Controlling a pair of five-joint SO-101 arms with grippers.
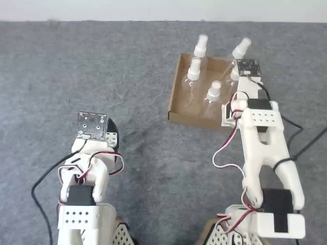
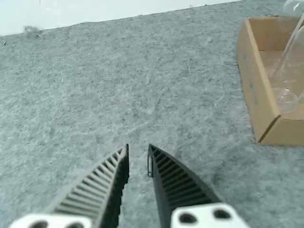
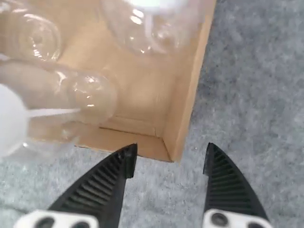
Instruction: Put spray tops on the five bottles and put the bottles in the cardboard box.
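At the table's far right, cardboard box [image 1: 194,118]: holds all five bottles [image 1: 193,81].
Right gripper [image 3: 168,154]: half open, empty, by the box's near corner.
Left gripper [image 2: 137,153]: narrowly parted, empty, well apart.
Spray tops [image 1: 214,90]: seemingly on every bottle; nothing apparently left.

Grey felt mat [image 1: 102,66]; white wall [image 1: 153,9] behind.
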